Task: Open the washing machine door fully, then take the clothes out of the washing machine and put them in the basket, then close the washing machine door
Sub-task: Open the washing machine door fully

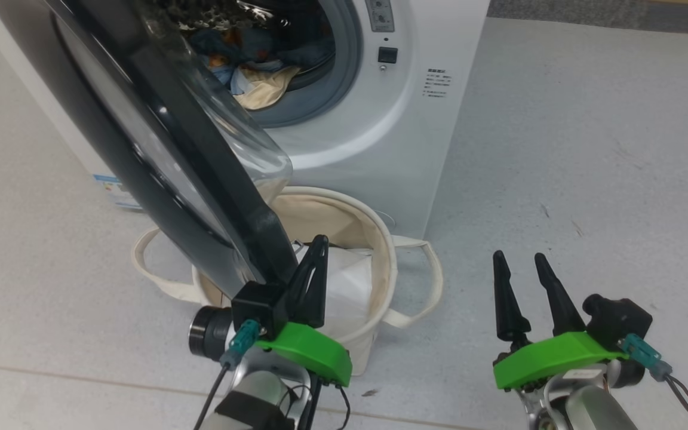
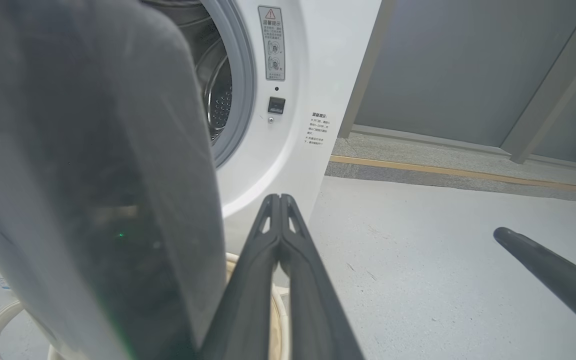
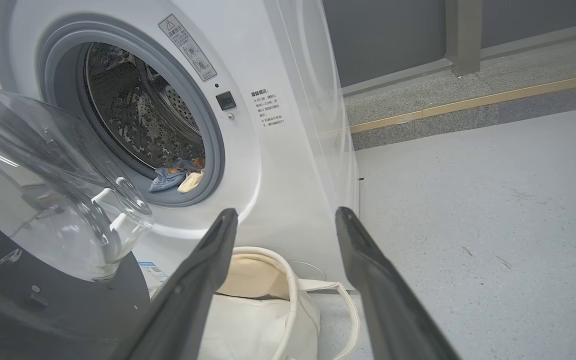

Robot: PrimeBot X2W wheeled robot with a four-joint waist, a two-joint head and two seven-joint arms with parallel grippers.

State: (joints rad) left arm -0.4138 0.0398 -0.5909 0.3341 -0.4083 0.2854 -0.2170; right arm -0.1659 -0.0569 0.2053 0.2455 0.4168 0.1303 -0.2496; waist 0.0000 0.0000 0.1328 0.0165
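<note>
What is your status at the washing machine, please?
Left gripper jaws shut, empty, beside washing machine door edge. Right gripper jaws open, empty. Clothes in drum. Door partly open beside basket.

A flat white sheet point(image 1: 344, 286); pale grey floor point(image 1: 589, 149) (scuffed in places) meets a yellow strip point(image 3: 468, 103) and grey wall point(image 2: 443, 65).
</note>
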